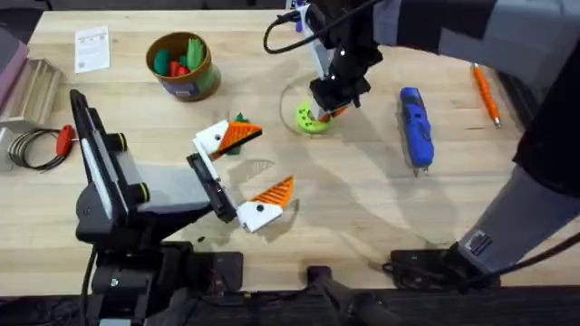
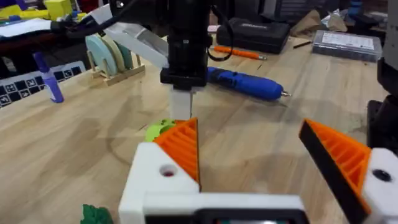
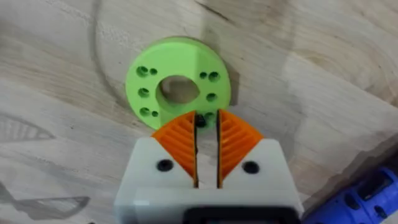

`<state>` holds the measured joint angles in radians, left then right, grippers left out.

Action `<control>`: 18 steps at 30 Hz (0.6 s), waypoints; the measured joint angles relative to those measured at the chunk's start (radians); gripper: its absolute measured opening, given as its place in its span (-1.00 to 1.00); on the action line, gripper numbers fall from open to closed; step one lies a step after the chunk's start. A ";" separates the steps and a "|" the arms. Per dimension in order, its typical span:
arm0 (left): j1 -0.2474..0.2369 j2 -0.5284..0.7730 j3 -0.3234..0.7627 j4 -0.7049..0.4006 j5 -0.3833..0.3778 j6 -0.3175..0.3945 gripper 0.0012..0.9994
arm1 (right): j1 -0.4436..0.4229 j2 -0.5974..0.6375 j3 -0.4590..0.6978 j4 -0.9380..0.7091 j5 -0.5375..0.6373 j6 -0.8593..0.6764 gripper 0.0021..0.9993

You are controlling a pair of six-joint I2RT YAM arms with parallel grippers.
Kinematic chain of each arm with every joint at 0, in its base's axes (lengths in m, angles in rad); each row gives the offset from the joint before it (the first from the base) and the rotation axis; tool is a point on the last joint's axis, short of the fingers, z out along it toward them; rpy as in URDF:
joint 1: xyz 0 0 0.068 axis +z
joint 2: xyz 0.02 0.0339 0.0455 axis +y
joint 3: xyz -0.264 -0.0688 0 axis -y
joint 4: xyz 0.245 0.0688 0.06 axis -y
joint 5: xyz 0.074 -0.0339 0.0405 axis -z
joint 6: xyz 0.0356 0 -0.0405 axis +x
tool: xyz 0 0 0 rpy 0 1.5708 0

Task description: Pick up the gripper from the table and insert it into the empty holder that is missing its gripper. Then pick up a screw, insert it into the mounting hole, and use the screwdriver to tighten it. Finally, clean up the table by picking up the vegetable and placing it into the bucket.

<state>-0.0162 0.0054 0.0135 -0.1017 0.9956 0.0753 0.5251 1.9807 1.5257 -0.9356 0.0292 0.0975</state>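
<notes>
My left gripper (image 1: 272, 161) (image 2: 249, 127) is held open above the table. Both its white holder fingers (image 1: 214, 139) (image 2: 155, 174) carry an orange ribbed gripper pad (image 1: 241, 135) (image 2: 183, 146). A mounting hole (image 2: 168, 171) shows on the white finger. My right gripper (image 1: 326, 110) (image 3: 206, 115) hangs over the lime-green disc (image 1: 314, 120) (image 3: 177, 84), its pads closing on a small dark screw (image 3: 200, 121). The blue screwdriver (image 1: 416, 127) (image 2: 245, 83) lies to its right. The dark green vegetable (image 1: 239, 119) (image 2: 94, 214) peeks out beside the left finger. The bucket (image 1: 204, 77) stands at the back left.
An orange pen (image 1: 485, 92) lies at the far right. A red-handled screwdriver (image 1: 64, 139) and a wire coil are at the left edge. The bucket holds green and red toy pieces. Bare wood lies in front of the blue driver.
</notes>
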 joint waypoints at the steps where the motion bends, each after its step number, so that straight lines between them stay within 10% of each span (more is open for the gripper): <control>1: 0.000 0.000 0.000 0.000 0.000 0.000 0.97 | 0.000 0.000 0.000 0.000 0.000 0.000 -0.66; 6: 0.000 0.000 0.000 0.000 0.000 0.000 0.97 | 0.000 0.000 0.000 0.001 -0.004 0.001 -0.98; 18: 0.000 0.000 0.000 0.000 0.000 0.000 0.97 | 0.000 0.000 0.000 0.001 -0.004 0.000 -0.99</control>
<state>-0.0162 0.0053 0.0135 -0.1017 0.9958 0.0753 0.5251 1.9804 1.5257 -0.9350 0.0254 0.0978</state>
